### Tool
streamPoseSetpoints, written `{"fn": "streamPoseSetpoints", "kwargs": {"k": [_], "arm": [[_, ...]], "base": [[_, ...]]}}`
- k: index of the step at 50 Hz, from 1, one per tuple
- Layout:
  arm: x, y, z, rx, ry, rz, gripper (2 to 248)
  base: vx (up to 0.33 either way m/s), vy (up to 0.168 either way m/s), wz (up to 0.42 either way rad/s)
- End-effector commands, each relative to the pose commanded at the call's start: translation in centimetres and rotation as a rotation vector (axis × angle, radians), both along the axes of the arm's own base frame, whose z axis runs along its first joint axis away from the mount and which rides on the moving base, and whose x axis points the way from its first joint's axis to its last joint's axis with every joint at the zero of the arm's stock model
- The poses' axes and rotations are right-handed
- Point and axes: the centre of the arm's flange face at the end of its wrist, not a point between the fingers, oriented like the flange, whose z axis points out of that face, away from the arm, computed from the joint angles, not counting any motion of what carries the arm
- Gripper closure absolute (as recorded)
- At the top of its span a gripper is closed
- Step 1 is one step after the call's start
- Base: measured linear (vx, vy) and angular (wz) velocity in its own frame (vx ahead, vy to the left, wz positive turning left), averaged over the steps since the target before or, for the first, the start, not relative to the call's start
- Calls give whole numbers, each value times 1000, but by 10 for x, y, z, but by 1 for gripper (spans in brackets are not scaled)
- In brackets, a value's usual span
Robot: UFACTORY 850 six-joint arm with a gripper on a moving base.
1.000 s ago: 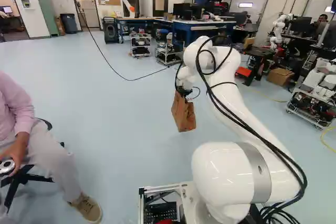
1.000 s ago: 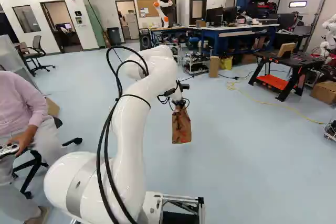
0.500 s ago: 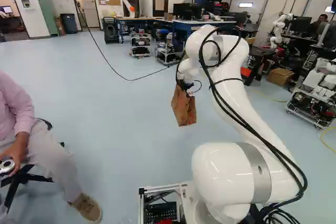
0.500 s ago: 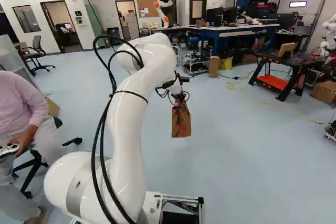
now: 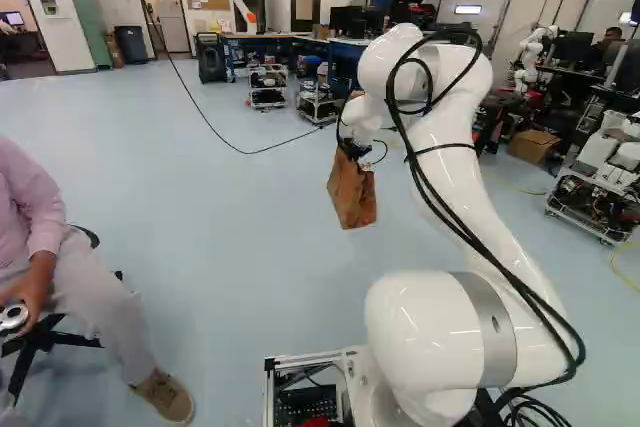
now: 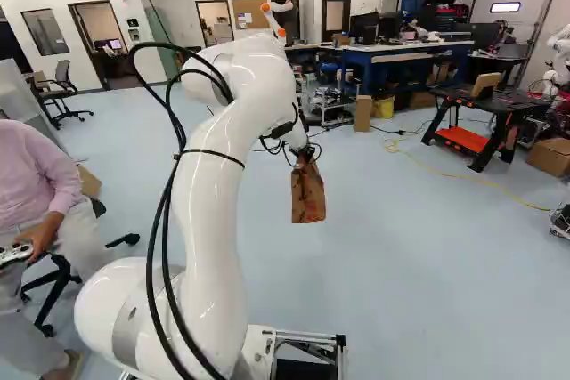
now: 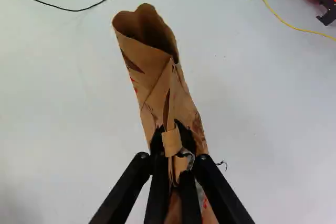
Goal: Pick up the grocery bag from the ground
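Observation:
In the right base view my gripper [image 6: 305, 152] is at the top of the brown paper grocery bag [image 6: 308, 193], which hangs below it in the air, well above the floor. The left base view shows the same bag [image 5: 352, 192], slightly tilted under the wrist. Seen from the wrist, the gripper [image 7: 172, 153] is shut on the pinched paper of the bag [image 7: 157, 77], whose rim bulges open ahead of the fingers. The lower part of the bag is largely hidden beneath the gripper.
Pale blue floor [image 6: 401, 264] lies around the bag. A black cable [image 5: 250, 152] runs across it. Farther off stand blue workbenches [image 6: 356, 60], a black and orange stand [image 6: 472, 126] and another robot [image 5: 530, 57]. A seated person is at the left of both base views.
My arm has risen, and the bag in the gripper has moved up with it. The base has stayed where it was.

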Motion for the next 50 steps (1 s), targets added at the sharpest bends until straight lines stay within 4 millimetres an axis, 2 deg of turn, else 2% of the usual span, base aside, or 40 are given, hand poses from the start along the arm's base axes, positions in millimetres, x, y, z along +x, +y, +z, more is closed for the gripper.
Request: {"fn": "streamPoseSetpoints", "kwargs": {"k": [50], "arm": [[-21, 3, 125, -20, -139, 0, 226]], "base": [[0, 0, 0]]}}
